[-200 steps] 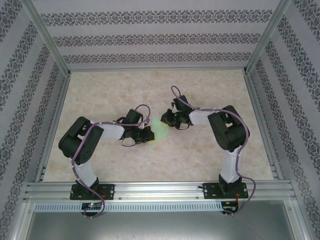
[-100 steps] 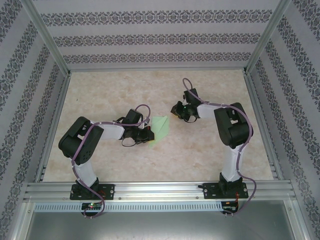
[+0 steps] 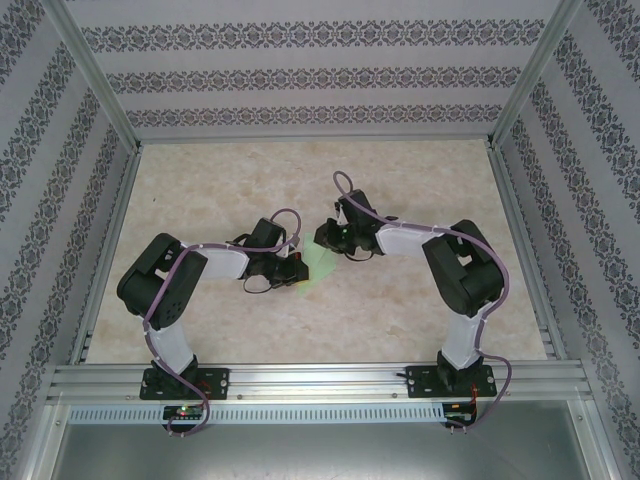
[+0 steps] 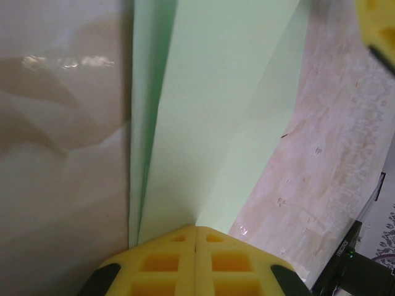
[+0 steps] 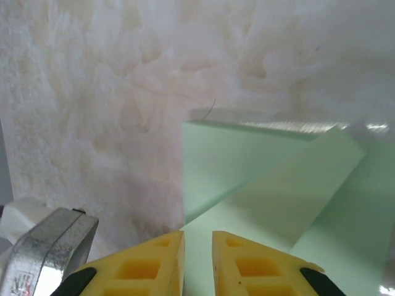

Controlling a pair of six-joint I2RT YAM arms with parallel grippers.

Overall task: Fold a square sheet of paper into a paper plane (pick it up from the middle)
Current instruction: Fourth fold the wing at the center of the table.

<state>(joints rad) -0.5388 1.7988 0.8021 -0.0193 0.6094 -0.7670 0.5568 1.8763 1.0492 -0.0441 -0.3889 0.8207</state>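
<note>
While the left claw (image 4: 196, 246) pinches the folded paper (image 4: 216, 123) steady for creasing, the right claw (image 5: 197, 246) hovers slightly parted, empty.

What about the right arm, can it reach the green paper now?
Probably yes. The right gripper hangs just over the green paper, jaws slightly parted, with nothing in the way. The left gripper pinches the paper's other end, clear of that side.

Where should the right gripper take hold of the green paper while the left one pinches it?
Probably the folded flap at the end of the paper away from the left gripper, which is shut on one end. Come from the right, low: it lies nearly flat, so that folded edge offers the best bite.
</note>
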